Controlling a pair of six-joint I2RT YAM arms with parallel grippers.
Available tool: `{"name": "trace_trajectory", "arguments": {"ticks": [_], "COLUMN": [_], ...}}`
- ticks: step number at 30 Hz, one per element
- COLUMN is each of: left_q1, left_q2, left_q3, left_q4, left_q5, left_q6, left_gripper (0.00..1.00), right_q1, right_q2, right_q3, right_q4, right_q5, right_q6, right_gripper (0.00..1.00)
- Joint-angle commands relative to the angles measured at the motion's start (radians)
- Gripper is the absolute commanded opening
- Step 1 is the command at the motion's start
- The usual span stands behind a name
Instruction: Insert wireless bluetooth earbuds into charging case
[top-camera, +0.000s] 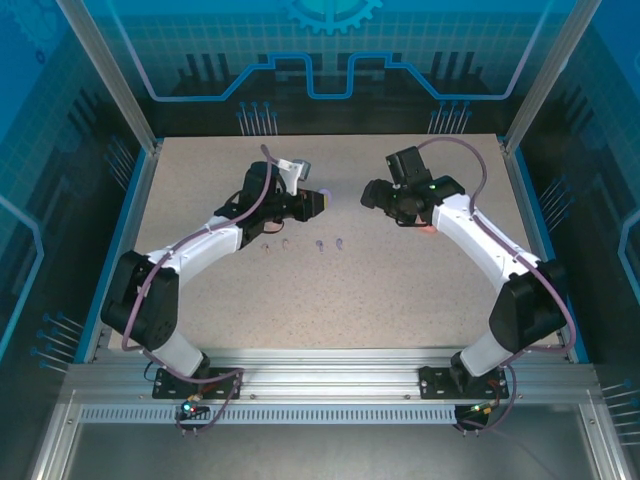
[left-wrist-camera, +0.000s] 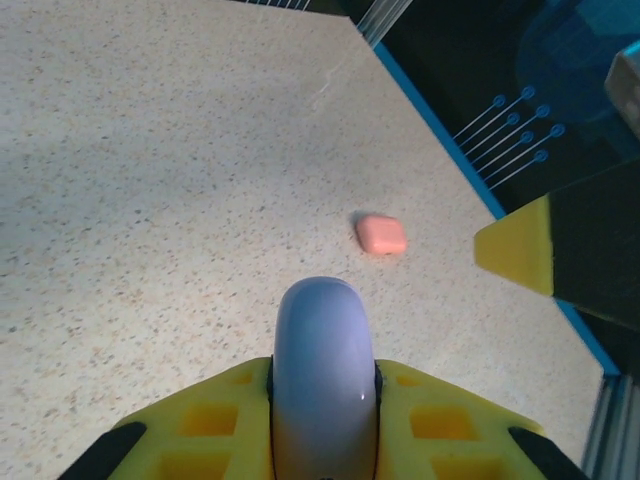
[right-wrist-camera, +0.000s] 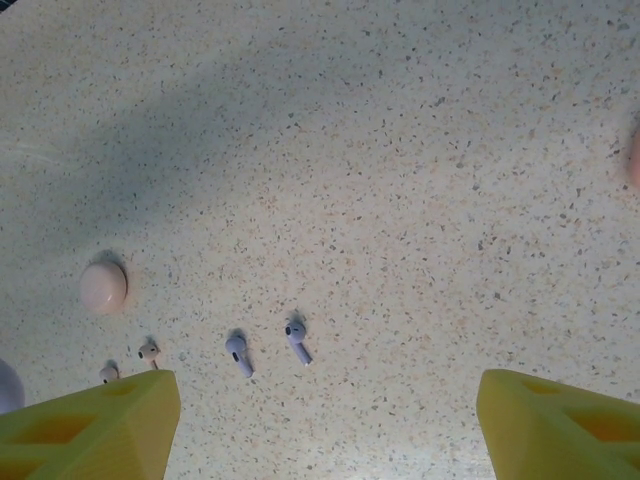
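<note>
Grips purple case (left-wrist-camera: 322, 350) in left gripper (left-wrist-camera: 323, 425), holds right gripper (right-wrist-camera: 325, 405) agape near purple earbuds (right-wrist-camera: 238, 353), pink earbuds (right-wrist-camera: 149, 351) beside pink case (right-wrist-camera: 103, 286).

The counter (top-camera: 400, 300) is a speckled beige slab with a blue border. Near its middle, four buds lie in a loose row, none touching: the pink buds (right-wrist-camera: 149, 351) at one end and the purple buds (right-wrist-camera: 237, 353) beside them. A pale pink case (right-wrist-camera: 103, 287) sits near the pink buds. A coral case (left-wrist-camera: 380, 234) rests well apart, nearer the right edge.
</note>
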Motion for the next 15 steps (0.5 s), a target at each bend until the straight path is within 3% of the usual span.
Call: {"name": "trace_trajectory", "arguments": {"ticks": [1, 10, 15], "left_q1": [-0.020, -0.092, -0.112], "left_q2": [-0.029, -0.002, 0.000], "left_q3": [0.059, 0.118, 0.113], "left_q4": [-0.104, -0.219, -0.208], "left_q5": [-0.054, -0.174, -0.154], "left_q6": [0.083, 0.154, 0.155], "left_gripper": [0.00, 0.00, 0.00], "right_q1": [-0.005, -0.002, -0.002], "right_q2": [-0.031, -0.041, -0.064], "right_q3": [-0.004, -0.045, -0.096], "right_q4": [0.016, 0.051, 0.140], "right_q5": [0.014, 0.022, -0.028], "right_q6": [-0.055, -0.097, -0.162], "right_gripper": [0.79, 0.79, 0.80]}}
